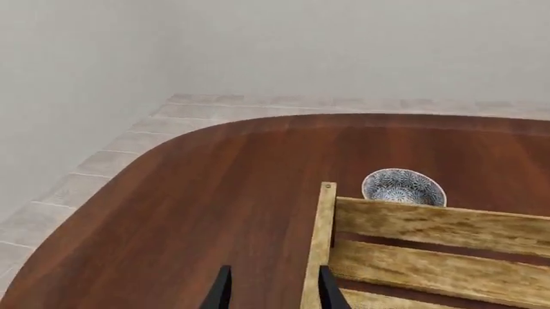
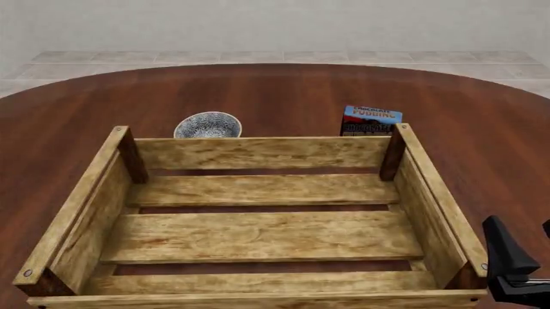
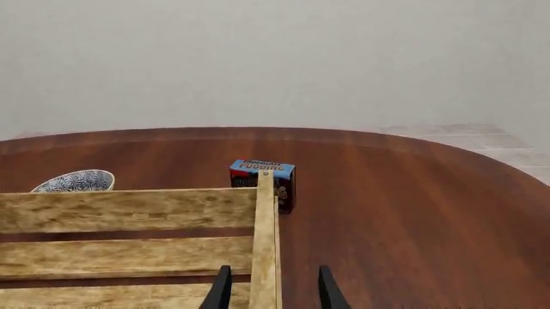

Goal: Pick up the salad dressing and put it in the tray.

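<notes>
The salad dressing shows in none of the views. The tray (image 2: 257, 152) is a big light-wood slatted crate with dark corner posts, filling the near middle of the table; nothing lies in it. It also shows in the left wrist view (image 1: 429, 225) and the right wrist view (image 3: 129, 209). My left gripper (image 1: 270, 290) is open and empty above the crate's left wall; it is outside the front view. My right gripper (image 3: 270, 290) is open and empty above the crate's right wall, at the near right corner in the front view (image 2: 526, 241).
A small patterned black-and-white bowl (image 2: 207, 125) stands just behind the crate's far left corner, also in the wrist views (image 1: 403, 187) (image 3: 76, 181). A blue-and-red chocolate pudding box (image 2: 370, 120) stands behind the far right corner, seen too in the right wrist view (image 3: 262, 174).
</notes>
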`<state>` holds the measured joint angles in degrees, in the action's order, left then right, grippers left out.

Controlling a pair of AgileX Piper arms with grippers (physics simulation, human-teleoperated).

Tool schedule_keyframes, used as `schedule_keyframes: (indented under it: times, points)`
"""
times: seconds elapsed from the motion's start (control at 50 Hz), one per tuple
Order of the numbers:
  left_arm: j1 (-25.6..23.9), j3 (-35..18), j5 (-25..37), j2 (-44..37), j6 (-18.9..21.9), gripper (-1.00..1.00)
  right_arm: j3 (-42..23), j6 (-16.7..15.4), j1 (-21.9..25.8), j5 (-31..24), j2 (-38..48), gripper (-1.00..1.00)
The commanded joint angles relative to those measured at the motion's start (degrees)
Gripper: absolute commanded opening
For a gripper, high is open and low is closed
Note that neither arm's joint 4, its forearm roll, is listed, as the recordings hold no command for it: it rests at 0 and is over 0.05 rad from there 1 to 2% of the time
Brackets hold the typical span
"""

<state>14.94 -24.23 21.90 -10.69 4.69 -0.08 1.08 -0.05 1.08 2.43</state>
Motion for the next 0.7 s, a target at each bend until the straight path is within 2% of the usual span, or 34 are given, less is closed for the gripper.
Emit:
schedule_keyframes:
  times: [0.02,0.7]
  points:
    - [6.46,-1.79,5.49,0.57,-1.91,1.00,0.02,-0.20,0.00,-0.13,0.04,1.00]
    - [13.54,-0.57,9.97,2.36,-0.57,1.00,0.01,-0.46,0.37,0.23,0.57,1.00]
